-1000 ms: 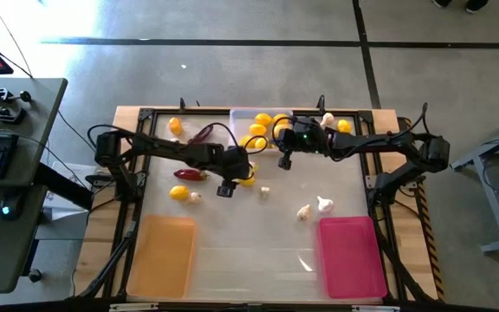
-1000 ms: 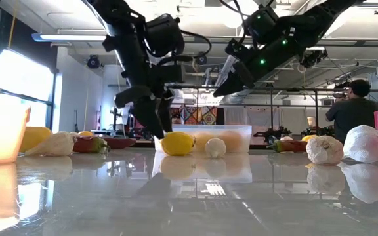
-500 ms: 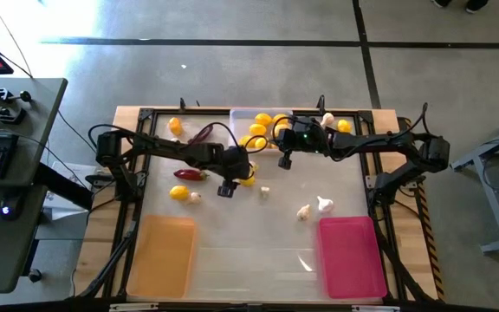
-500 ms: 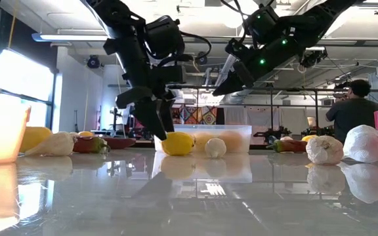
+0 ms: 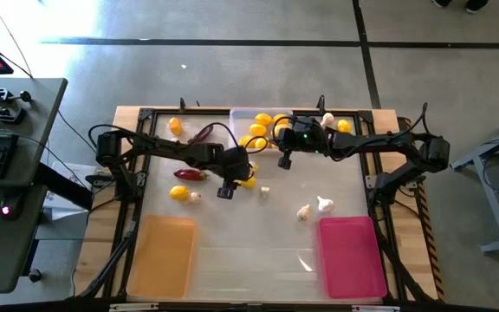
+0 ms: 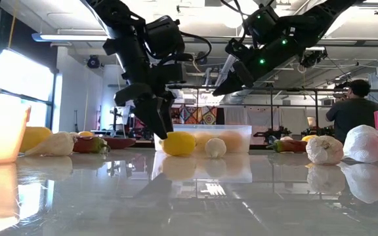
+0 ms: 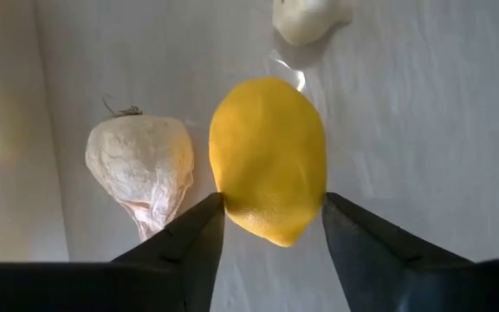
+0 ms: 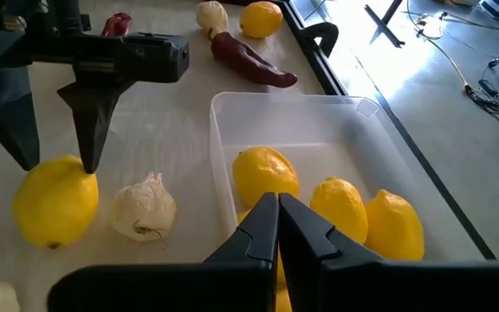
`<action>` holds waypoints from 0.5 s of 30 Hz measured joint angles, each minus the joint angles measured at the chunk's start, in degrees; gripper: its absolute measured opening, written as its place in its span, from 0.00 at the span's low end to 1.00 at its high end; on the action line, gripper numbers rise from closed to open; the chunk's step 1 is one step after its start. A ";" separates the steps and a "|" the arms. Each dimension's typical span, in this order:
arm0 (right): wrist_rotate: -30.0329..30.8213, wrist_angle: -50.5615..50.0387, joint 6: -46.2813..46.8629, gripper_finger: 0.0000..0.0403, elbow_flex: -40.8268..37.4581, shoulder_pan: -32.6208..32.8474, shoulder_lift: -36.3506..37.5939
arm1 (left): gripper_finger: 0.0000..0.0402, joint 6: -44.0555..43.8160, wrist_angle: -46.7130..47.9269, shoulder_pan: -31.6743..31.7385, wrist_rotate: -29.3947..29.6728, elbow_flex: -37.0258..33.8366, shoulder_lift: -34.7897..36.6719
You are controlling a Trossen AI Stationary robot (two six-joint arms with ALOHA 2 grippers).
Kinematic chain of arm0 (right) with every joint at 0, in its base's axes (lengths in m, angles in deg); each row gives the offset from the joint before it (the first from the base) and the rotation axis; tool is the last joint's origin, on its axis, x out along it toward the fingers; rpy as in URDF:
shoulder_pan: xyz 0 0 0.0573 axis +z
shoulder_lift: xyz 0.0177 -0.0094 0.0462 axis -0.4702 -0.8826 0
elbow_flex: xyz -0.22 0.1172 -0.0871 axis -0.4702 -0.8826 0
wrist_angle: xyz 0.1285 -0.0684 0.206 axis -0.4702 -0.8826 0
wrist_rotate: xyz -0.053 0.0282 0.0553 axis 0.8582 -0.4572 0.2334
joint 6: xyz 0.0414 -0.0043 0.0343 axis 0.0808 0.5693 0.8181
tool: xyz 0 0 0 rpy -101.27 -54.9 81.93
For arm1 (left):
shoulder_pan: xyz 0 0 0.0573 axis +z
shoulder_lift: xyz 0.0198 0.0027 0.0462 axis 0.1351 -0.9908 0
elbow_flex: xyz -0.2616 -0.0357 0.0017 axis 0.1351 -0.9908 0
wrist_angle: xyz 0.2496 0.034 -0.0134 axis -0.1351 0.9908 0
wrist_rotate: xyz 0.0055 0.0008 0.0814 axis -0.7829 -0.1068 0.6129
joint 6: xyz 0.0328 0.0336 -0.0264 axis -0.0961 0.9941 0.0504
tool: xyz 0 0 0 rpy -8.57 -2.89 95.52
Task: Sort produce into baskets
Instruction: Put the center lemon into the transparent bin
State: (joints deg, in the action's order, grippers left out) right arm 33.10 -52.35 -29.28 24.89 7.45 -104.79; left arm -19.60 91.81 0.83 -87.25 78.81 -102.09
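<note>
the lemon (image 7: 268, 159) lies on the table (image 5: 258, 230) just in front of the clear tray (image 8: 319, 130), with a garlic bulb (image 7: 142, 169) just beside it on one flank and a second pale piece (image 7: 306, 19) a little beyond its far end. in the left wrist view its long axis is seen to run away from the left claw (image 7: 271, 230), so that the near, narrower end sits between the two fingers and the jaws would close across the short width, not along the length. one finger appears to touch the skin on each side, yet the fruit rests on the table and no lift is shown; the left claw is therefore judged to be closing around the lemon, with a firm grip not yet proven. the garlic bulb lies outside the finger on its side, close enough that it could be nudged as the jaws close. in the high view the left claw (image 5: 229, 185) is placed directly over this lemon (image 5: 247, 180), so the left arm is plainly the nearer one. the right claw (image 8: 277, 227) is clenched on nothing and hangs above the clear tray, where several lemons (image 8: 345, 208) are already held. the orange tray (image 5: 161, 254) and pink tray (image 5: 350, 256) lie well apart at the near edge.
</note>
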 joint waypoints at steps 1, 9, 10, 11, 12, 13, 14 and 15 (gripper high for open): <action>0.02 0.00 -0.15 0.00 0.00 0.00 0.00 | 0.42 0.28 0.02 0.01 0.00 0.00 0.00; 0.00 0.00 -0.35 0.00 0.00 0.00 0.00 | 0.24 2.45 7.08 -0.04 1.04 2.16 0.35; 0.00 0.00 -0.37 0.00 0.00 0.00 0.00 | 0.22 2.07 8.36 -0.04 1.21 2.87 0.39; 0.00 0.00 -0.37 0.00 0.00 0.00 0.00 | 0.19 1.87 9.42 -0.04 1.26 3.56 0.42; 0.00 0.00 -0.37 0.00 0.00 0.00 0.00 | 0.16 1.79 10.31 -0.04 1.28 4.23 0.42; 0.00 0.00 -0.37 0.00 0.00 0.00 0.00 | 0.14 1.78 11.06 -0.04 1.33 4.79 0.58; 0.00 0.00 -0.35 0.00 0.00 0.00 0.00 | 0.11 1.79 11.65 -0.04 1.36 5.24 0.88; 0.00 0.00 -0.35 0.00 0.00 0.00 0.00 | 0.09 1.81 11.85 -0.04 1.36 5.68 1.27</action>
State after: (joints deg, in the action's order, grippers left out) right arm 33.10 -52.36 -29.63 24.89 7.45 -104.79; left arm -17.79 103.66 0.79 -85.89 84.49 -100.82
